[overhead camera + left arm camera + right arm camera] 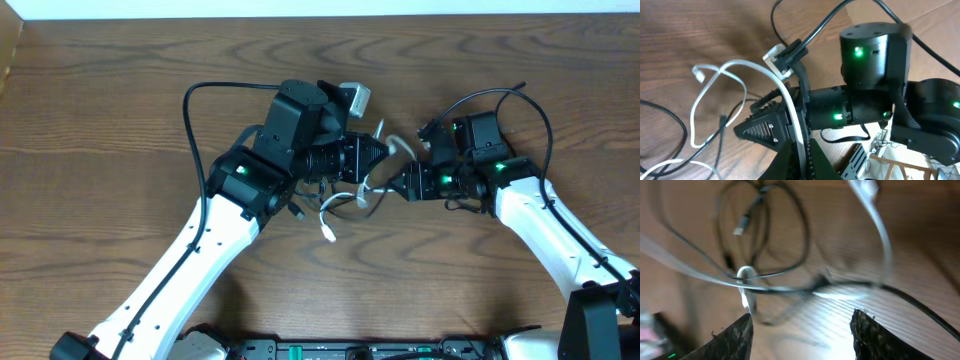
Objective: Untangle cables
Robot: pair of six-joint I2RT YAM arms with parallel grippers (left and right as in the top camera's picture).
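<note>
White cable (pixel 785 90) inside left tool (pixel 801 150)

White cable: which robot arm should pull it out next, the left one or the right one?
Probably left. The left gripper looks shut on the white cable, which runs into its jaws. The right gripper is open and holds nothing.

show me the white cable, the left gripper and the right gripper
white cable (pixel 699 74), left wrist view, on its plug end
left gripper (pixel 802 147), left wrist view, between its shut fingertips
right gripper (pixel 802 332), right wrist view, midway between its open fingertips
</note>
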